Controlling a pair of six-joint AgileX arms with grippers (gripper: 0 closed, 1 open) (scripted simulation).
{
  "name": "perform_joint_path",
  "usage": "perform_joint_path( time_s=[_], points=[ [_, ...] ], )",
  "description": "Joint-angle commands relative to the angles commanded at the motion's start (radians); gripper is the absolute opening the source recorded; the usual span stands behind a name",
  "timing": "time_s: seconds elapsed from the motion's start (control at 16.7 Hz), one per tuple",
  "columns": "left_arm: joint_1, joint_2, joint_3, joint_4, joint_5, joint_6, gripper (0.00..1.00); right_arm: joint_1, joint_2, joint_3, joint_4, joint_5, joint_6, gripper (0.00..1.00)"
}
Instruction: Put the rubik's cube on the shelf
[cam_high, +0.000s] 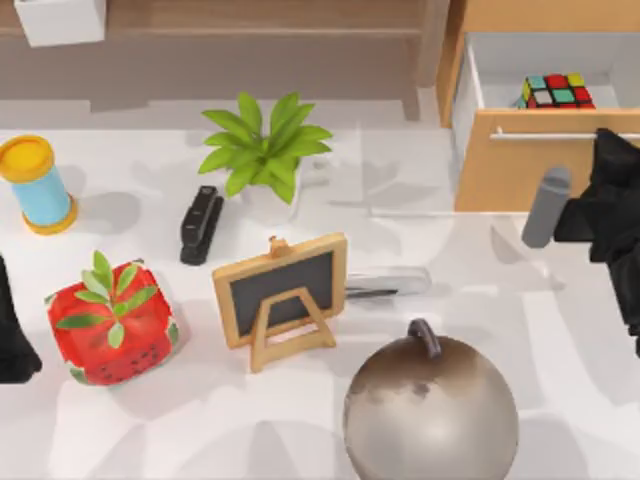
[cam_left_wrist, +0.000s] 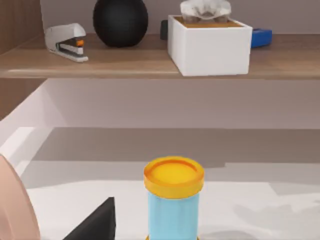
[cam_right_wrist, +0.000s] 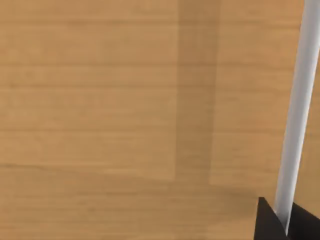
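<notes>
Rubik's cube sits inside the open drawer of the orange-wood cabinet at far right. Right gripper is pinching the drawer's silver handle. Left gripper waits at the near left edge; whether it is spread I cannot tell. On the shelf, a white box holds crumpled tissue. No writing is legible.

On my far right, the small multicoloured rubik's cube sits inside the open drawer of the light orange-wood cabinet. The long brown wooden shelf runs along the far side, left of the cabinet, carrying a white square box. Near left lies the red strawberry-patterned cube, with the small wooden-framed chalkboard easel to its right.
</notes>
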Motion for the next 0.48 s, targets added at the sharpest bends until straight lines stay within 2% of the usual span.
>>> perform_joint_path(
  time_s=[0.24,0.48],
  points=[
    [0.000,0.000,0.000,0.000,0.000,0.000,1.00,0.028,-0.021,-0.062,0.059,0.021,-0.004,0.00],
    [0.000,0.000,0.000,0.000,0.000,0.000,1.00,0.052,-0.052,-0.211,0.146,0.058,0.003,0.00]
  ],
)
